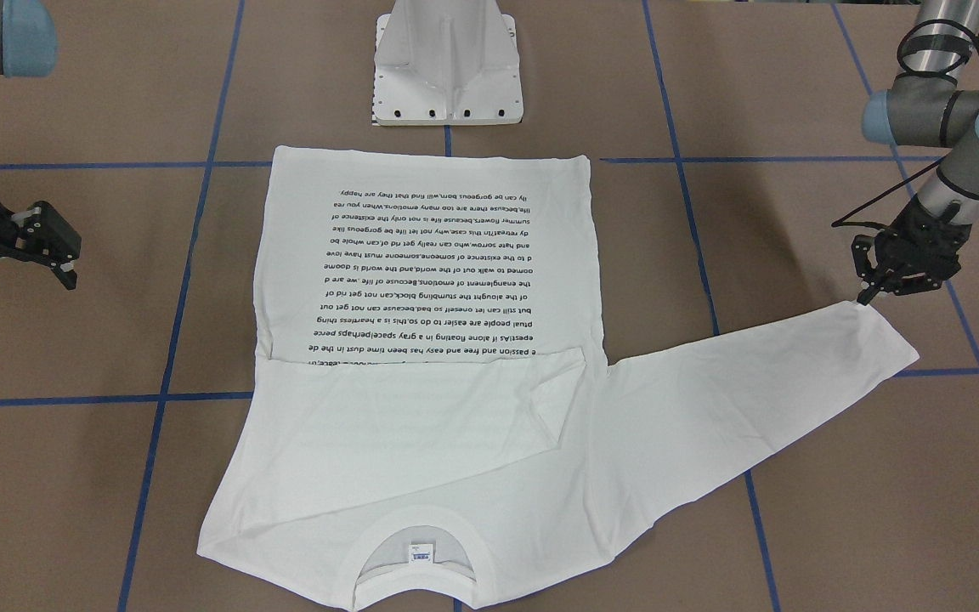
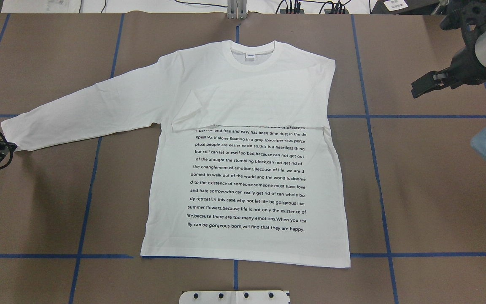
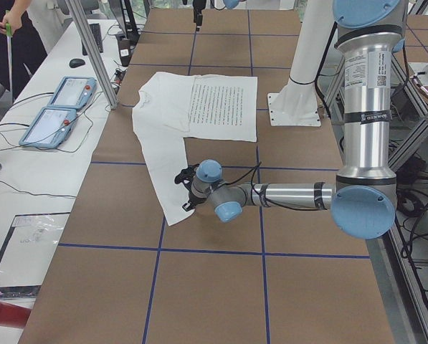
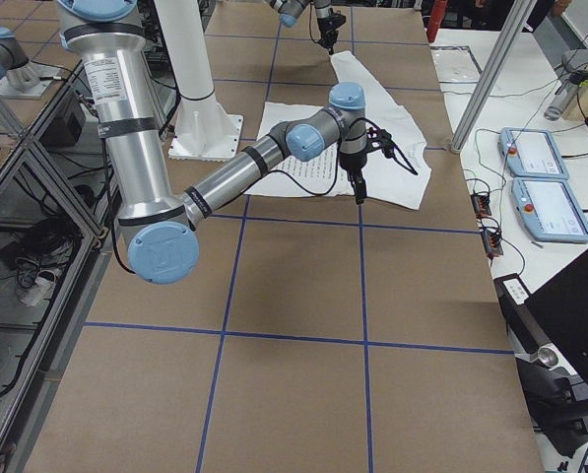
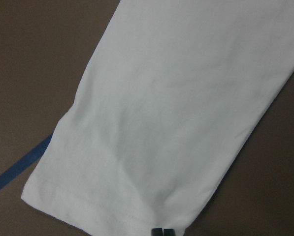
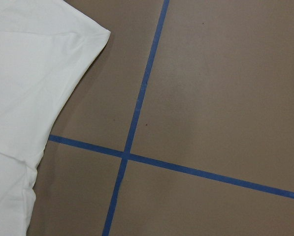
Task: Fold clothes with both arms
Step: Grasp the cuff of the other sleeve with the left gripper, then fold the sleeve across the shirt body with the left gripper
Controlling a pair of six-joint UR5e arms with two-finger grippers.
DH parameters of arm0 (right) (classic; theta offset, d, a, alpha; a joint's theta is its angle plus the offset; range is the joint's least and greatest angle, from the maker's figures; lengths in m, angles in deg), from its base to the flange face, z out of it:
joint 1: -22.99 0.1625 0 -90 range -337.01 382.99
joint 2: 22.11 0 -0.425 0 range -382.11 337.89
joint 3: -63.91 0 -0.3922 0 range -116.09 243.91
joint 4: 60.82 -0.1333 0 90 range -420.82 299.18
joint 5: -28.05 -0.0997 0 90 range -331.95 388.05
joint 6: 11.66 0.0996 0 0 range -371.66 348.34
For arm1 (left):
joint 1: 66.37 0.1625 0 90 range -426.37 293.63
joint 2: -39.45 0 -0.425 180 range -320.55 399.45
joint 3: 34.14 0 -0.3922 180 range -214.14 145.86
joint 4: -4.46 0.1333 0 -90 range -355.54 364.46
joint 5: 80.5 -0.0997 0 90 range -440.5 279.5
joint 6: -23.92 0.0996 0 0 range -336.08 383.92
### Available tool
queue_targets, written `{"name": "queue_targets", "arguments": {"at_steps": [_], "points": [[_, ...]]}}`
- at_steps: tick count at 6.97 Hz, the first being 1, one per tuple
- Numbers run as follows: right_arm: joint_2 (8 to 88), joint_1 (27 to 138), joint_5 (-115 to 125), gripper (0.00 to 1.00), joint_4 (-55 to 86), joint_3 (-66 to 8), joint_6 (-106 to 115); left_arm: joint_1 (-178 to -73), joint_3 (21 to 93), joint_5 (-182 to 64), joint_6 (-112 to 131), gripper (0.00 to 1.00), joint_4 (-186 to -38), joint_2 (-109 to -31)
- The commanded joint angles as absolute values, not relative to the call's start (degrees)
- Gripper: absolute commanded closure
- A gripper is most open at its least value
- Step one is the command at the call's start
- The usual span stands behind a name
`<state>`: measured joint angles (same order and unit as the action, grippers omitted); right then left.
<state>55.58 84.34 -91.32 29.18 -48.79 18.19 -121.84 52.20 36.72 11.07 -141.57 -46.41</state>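
The shirt [image 2: 247, 177] lies flat on the table [image 2: 437, 190] just in front of the pedestal [image 1: 447, 76], print side up, its hem nearest the pedestal and its collar [image 2: 252, 52] farthest from it. The sleeve on the pedestal's right is already folded in across the chest. The other sleeve [image 2: 91, 109] stretches straight out to the pedestal's left.

At the outer corner of that sleeve's cuff [image 5: 87, 201] sits the left gripper [image 1: 868, 296]. Its tips are pressed together, and the cloth is drawn to a small point there, so it appears to have the cuff pinched. The right gripper [image 1: 20, 287] hangs above bare table well off to the pedestal's right, clear of the shirt, with its jaws apart.

The cotton looks light, limp and not slippery. It should drape and drag rather than keep any shape, and a single pinch will likely let the sleeve sag and twist. The hemmed cuff is the firmest place to grip. For the body, the shoulder seam and the hem corners look safest, with both layers taken together so they do not slide apart.
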Motion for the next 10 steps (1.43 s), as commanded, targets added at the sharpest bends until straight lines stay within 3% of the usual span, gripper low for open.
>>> {"name": "queue_targets", "arguments": {"at_steps": [1,3,5,7,9,10], "points": [[55.6,84.3,-91.5,0.0,29.2,-48.9,18.3,-122.6,57.5,37.2,11.0,1.0,-140.1,-46.3],[55.6,84.6,-91.7,0.0,29.3,-48.9,18.6,-128.5,62.5,37.4,10.7,1.0,-129.8,-53.0],[55.7,85.1,-92.4,0.0,29.3,-48.9,18.7,-128.4,68.0,37.2,0.9,1.0,-106.3,-69.5],[56.0,86.1,-93.9,0.0,29.3,-48.9,18.7,-122.8,66.8,36.5,-11.7,1.0,-96.3,-82.8],[56.2,86.8,-94.0,0.0,29.3,-48.7,18.9,-110.9,59.1,28.6,-28.1,1.0,-96.5,-95.1],[56.2,86.9,-94.0,0.0,29.3,-48.7,19.2,-106.4,49.3,25.4,-35.2,1.0,-96.9,-105.4]]}}
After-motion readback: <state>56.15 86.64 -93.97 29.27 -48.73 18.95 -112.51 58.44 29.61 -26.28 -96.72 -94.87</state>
